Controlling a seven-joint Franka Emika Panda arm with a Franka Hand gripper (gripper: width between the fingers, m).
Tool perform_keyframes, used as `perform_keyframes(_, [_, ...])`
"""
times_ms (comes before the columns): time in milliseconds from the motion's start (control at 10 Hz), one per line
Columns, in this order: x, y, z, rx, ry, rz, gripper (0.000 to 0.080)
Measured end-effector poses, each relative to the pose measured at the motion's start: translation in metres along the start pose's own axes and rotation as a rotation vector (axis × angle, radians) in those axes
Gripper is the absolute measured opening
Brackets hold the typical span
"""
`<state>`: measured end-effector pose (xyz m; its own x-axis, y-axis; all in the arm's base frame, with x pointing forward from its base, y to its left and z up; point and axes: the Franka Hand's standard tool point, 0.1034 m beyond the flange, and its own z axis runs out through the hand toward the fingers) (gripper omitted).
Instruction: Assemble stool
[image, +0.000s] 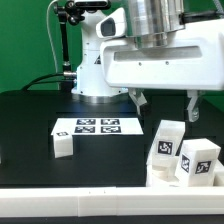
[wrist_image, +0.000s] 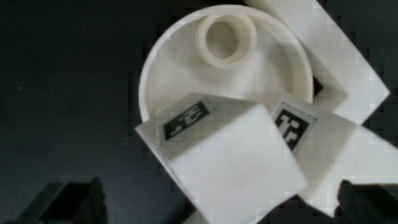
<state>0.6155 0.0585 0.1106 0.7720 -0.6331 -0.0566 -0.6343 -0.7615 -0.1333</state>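
The stool's white round seat disc, with a hole near its rim, shows in the wrist view. Two chunky white leg blocks with square tags lie against it. In the exterior view these parts cluster at the right as tagged white blocks. Another small leg block lies apart on the exterior view's left. My gripper hangs open above the cluster. In the wrist view my gripper has its dark fingers wide apart on either side of a leg block, not touching it.
The marker board lies flat on the black table, left of the cluster. A long white edge rail runs along the near table edge. The arm's white base stands at the back with cables to its left.
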Motion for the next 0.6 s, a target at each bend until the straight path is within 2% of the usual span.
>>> perform_keyframes(300, [-0.0022,-0.0004,0.0065,-0.006,0.008,-0.348,0.0648])
perform_keyframes(600, [-0.0011,0.0018,0.0080,-0.013,0.007,-0.551,0.0648])
